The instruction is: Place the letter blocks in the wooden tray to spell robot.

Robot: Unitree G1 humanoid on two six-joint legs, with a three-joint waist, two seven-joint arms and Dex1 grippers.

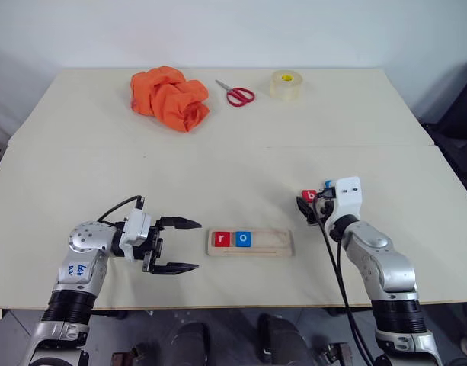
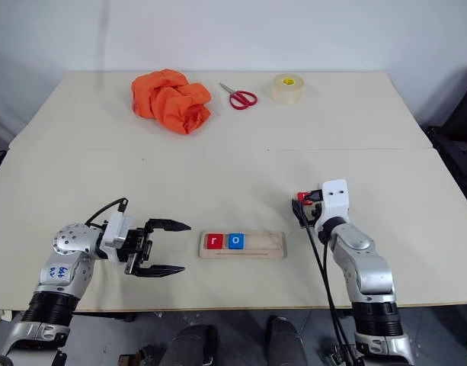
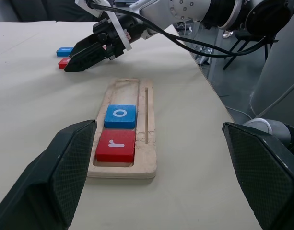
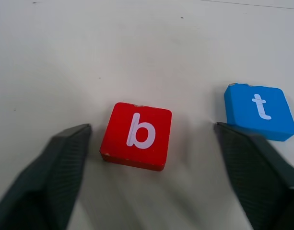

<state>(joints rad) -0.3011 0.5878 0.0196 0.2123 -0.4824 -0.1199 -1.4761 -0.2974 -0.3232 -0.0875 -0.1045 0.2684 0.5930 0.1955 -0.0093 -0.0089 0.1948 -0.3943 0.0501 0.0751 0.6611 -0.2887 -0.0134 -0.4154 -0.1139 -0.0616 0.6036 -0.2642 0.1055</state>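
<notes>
Progress stands at two of five: the wooden tray (image 1: 251,242) lies flat near the table's front edge, between the two arms, with the red "r" block (image 1: 220,239) and the blue "o" block (image 1: 243,239) seated side by side at its left end, a small gap between them. The rest of the recess is bare, ready for the remaining letters.

The right gripper (image 4: 151,139) reaches forward low over the table, to the right of the tray, its fingers spread wide on either side of the red "b" block (image 4: 136,135). Neither finger touches the block, so nothing is held. The straddle suggests a pinch on "b", which is the next letter the word needs. The blue "t" block (image 4: 259,111) lies just beside the far finger, close enough that a closing finger might nudge it.

The left gripper (image 1: 172,245) hovers just left of the tray's end, level and pointing at it, fingers wide apart and empty; probably parked there to steady the tray or wait its turn.

An orange cloth (image 1: 169,97), red-handled scissors (image 1: 236,93) and a roll of tape (image 1: 285,85) sit well apart at the far side, out of the work.
</notes>
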